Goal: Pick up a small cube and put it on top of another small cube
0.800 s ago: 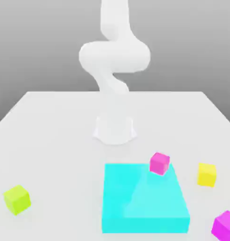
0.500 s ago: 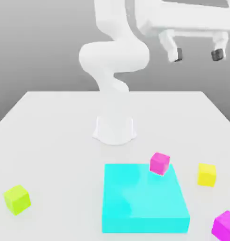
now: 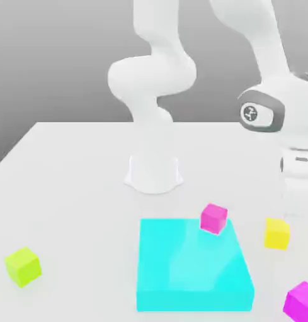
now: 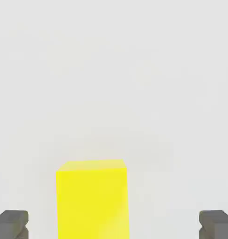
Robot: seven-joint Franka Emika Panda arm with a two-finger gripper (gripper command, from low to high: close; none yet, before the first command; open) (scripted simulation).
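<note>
The small cube is plain yellow and rests on the white table, off the right side of the cyan block. My arm's white hand hangs just above it, slightly to the exterior view's right. In the hand view the small cube lies between the two dark fingertips, with a gap to each. My gripper is open and holds nothing.
A large flat cyan block lies at the front centre. A magenta cube sits at its far right corner. Another magenta cube is at the front right, a lime cube at the front left. The arm's base stands mid-table.
The hand has come down from high above the table to just over the yellow cube at the exterior view's right. None of the cubes has moved.
</note>
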